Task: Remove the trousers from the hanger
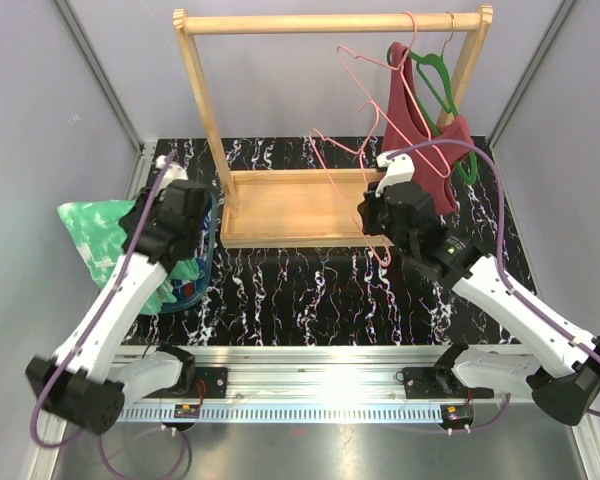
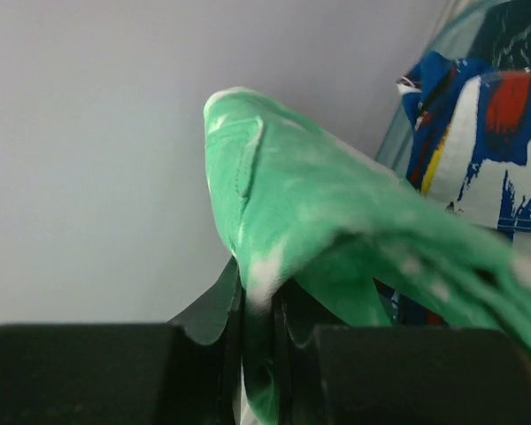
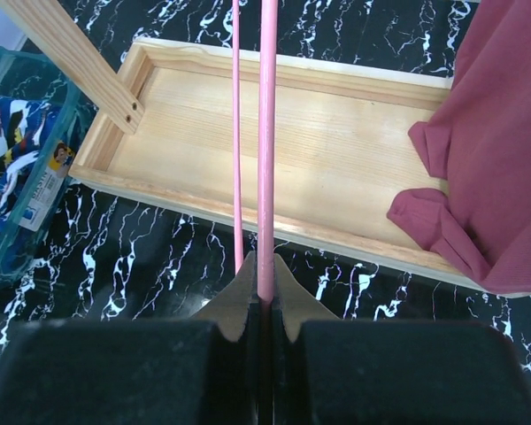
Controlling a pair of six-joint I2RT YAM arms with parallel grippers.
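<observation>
I see my left fingers [image 2: 214, 305] closed tight on the green-and-white trousers [image 2: 319, 204] beside the blue pair [image 2: 478, 150]; my right fingers [image 3: 237, 305] pinch the pink hanger [image 3: 266, 133] above the tabletop [image 3: 159, 266].

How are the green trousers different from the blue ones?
The green trousers are mottled green and white; the blue trousers have red, white and black patches. The left claw pinches the green pair; nothing grips the blue pair. The blue pair lies in the teal basket; the green pair spreads out beyond it. Both are patterned cloth.
</observation>
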